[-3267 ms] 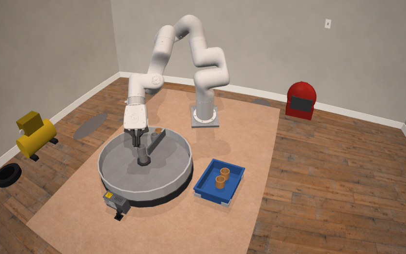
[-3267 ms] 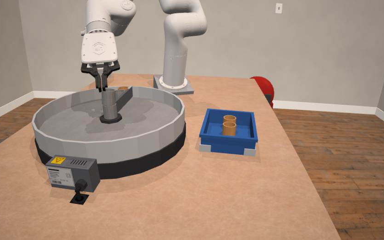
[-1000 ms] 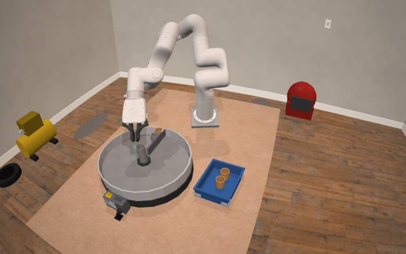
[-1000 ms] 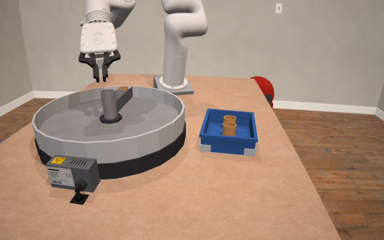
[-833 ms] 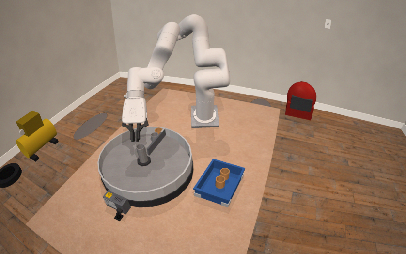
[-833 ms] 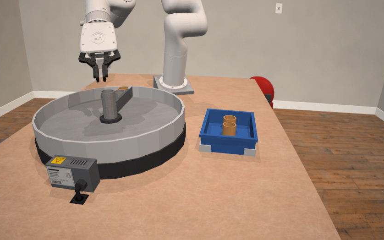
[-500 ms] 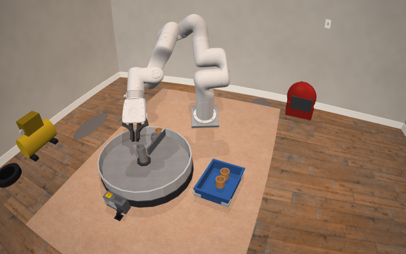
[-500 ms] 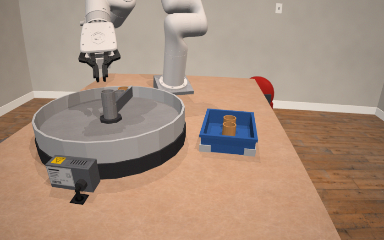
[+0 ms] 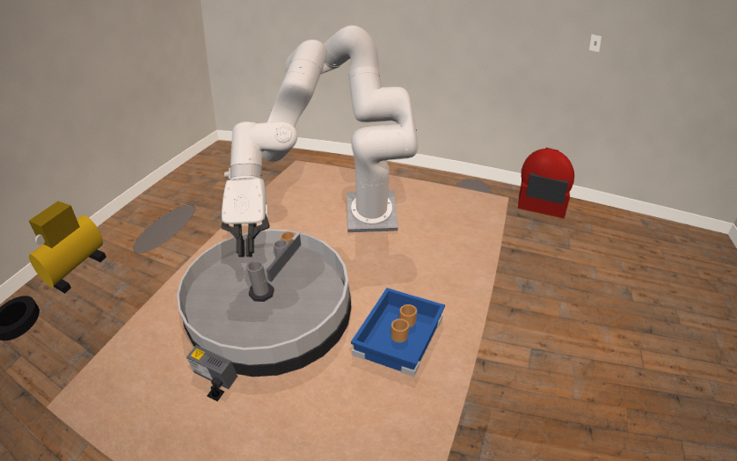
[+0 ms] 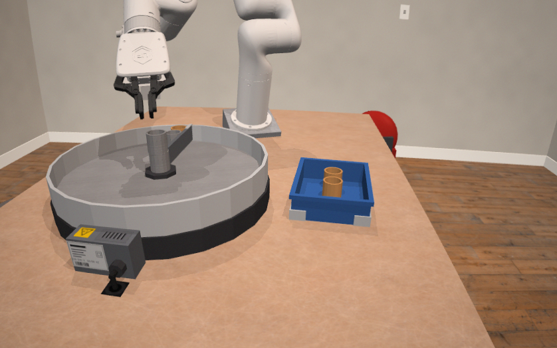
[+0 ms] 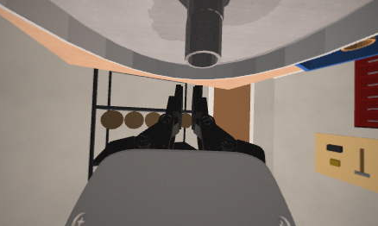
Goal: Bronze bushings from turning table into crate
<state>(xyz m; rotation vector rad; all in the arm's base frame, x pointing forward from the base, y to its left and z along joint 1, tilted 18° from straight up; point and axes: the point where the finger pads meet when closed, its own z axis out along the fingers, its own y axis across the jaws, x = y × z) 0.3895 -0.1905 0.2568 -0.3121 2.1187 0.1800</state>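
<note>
My gripper (image 9: 244,253) (image 10: 146,115) (image 11: 187,95) is nearly shut, with a narrow empty gap between the fingertips. It hangs above the back left of the turning table (image 9: 268,355) (image 10: 163,218). A bronze bushing (image 9: 287,236) (image 10: 178,127) sits at the table's back, beside a steel bushing (image 9: 280,247) (image 10: 173,133), both against the left side of a grey bar. A tall steel-grey cylinder (image 9: 258,279) (image 10: 157,151) (image 11: 204,36) stands at the hub. I cannot tell if its upper part is a separate bushing. The blue crate (image 9: 371,315) (image 10: 328,202) holds two upright bronze bushings (image 9: 399,330) (image 10: 332,188).
The grey bar (image 9: 284,257) (image 10: 181,145) runs from the hub to the turning table's back rim. The raised rim circles the turning table. A grey motor box (image 9: 211,367) (image 10: 106,251) is at its front left. The crate stands to the right of the turning table.
</note>
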